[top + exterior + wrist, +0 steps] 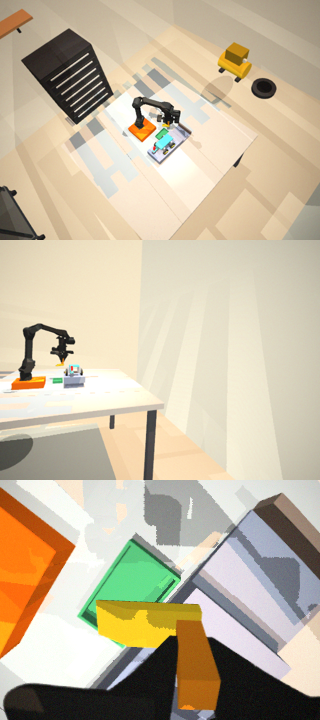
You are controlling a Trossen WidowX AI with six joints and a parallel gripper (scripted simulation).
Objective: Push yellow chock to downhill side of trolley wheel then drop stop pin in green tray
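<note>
My gripper (168,123) (62,361) (189,644) is shut on the orange handle of the yellow chock (164,125) (59,365) (132,625). It holds the chock in the air, above the ramp's tray side; in the wrist view the chock overlaps the tray and ramp edge. The turquoise trolley (164,141) (74,365) stands on the grey ramp (160,159) (74,381) (237,635). The red-headed stop pin (154,148) (71,368) is upright at the trolley's uphill end. The green tray (162,133) (57,380) (132,575) is empty. The chock's underside is hidden.
A brown end board (185,128) (295,532) stands across the ramp's far end from the pin. The orange arm base (142,131) (28,383) (25,570) is on the other side of the tray from the ramp.
</note>
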